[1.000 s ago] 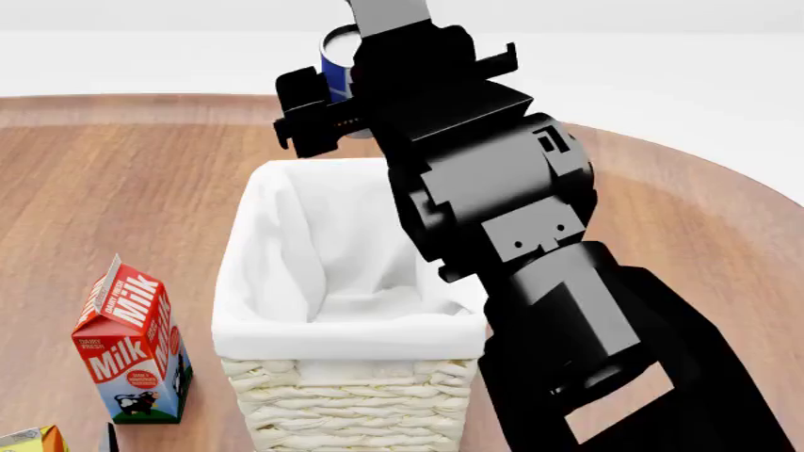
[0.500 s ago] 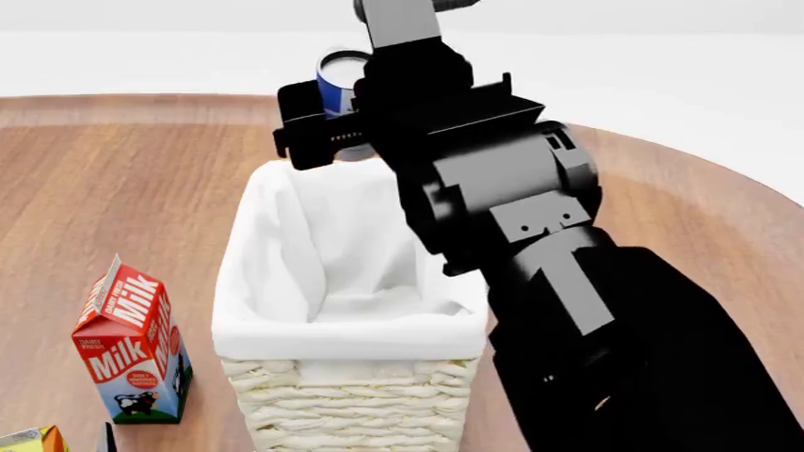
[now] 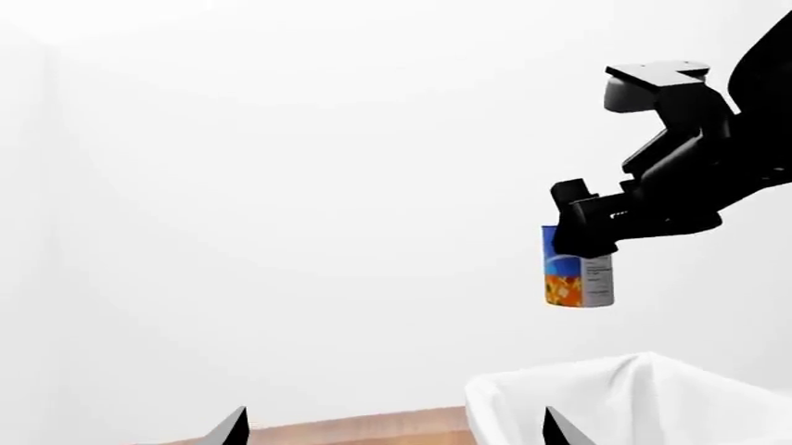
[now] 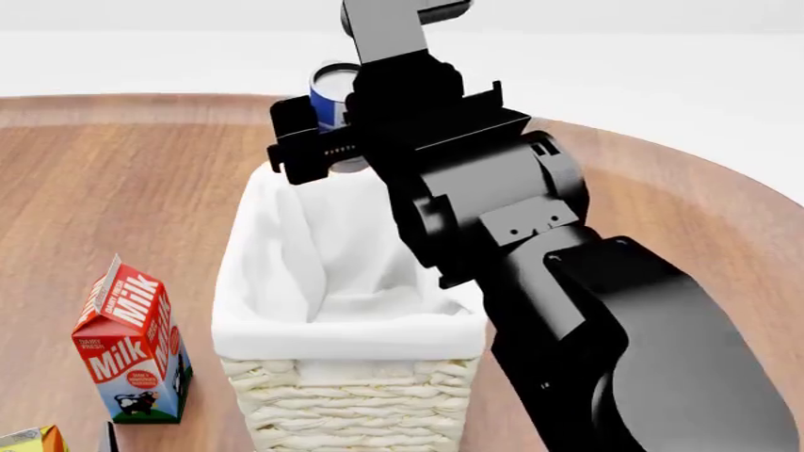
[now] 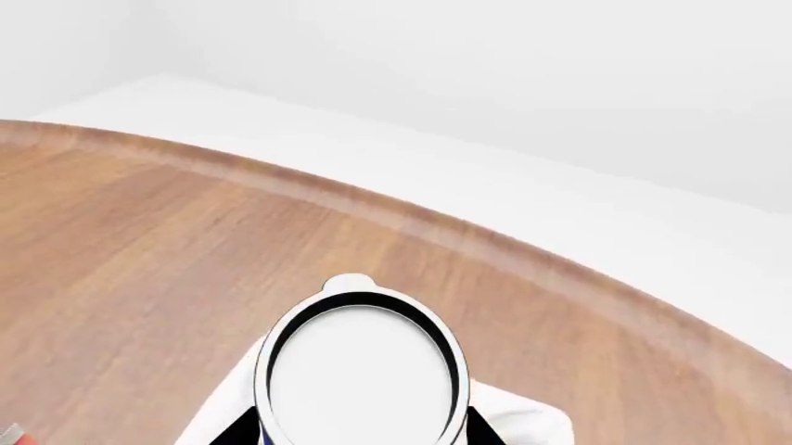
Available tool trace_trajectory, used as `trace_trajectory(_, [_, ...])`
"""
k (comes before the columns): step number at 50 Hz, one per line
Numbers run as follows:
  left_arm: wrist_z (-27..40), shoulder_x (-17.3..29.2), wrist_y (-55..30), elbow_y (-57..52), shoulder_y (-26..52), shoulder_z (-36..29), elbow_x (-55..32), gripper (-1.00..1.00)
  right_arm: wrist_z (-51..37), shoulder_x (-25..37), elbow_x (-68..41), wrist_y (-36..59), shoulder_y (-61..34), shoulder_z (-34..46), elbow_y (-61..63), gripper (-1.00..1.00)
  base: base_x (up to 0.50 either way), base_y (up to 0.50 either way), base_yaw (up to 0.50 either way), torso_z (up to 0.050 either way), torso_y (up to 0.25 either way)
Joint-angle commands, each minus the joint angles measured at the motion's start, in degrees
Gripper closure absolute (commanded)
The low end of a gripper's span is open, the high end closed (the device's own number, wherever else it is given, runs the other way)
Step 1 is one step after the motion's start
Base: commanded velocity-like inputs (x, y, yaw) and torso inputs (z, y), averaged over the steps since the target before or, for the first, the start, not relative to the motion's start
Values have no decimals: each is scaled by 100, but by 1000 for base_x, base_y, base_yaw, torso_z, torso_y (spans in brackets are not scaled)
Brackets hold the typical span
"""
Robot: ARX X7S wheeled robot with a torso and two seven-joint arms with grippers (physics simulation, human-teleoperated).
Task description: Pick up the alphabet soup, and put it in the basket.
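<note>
Soup can (image 4: 329,96) is shown gripped upright by the right end effector (image 4: 337,122), suspended above the far end of the basket (image 4: 352,400).

On the tabletop (image 4: 113,188), a milk carton (image 4: 132,344) stands just beside the basket's left wall; it plays no part in the task. The basket is lined with white cloth folded over its rim, and its interior appears unoccupied.

Beyond its near rim, the right arm is extended over the opening. The can is held well clear of the lining, presumably so that it can be lowered or dropped without catching the cloth. In the left wrist view the can (image 3: 577,278) is seen hanging above the lining. The left end effector (image 3: 391,428) is held open, only its fingertips visible, apart from the work.

Release is judged the remaining step.
</note>
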State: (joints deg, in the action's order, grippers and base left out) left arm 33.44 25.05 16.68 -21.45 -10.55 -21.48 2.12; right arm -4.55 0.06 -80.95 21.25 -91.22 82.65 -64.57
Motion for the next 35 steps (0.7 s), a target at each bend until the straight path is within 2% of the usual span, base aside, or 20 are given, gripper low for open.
trace_trajectory(1, [107, -10, -105, -93, -23, 32, 168, -100, 5, -3, -118, -147, -97, 273, 84, 100, 0, 0, 0, 0, -111])
trace_trajectory(9, [73, 12, 57, -53, -18, -5, 97, -100, 25, -3, -229, -212, -110, 405, 69, 100, -2, 0, 0, 0, -157])
trace_trajectory(24, [94, -6, -95, -42, 10, -71, 312, -100, 9, -3, -317, -244, -129, 546, 29, 100, 0, 0, 0, 0, -5])
trace_trajectory(35, [88, 18, -87, -54, 4, -112, 376, -100, -8, -4, -342, -265, -116, 603, 67, 100, 0, 0, 0, 0, -194])
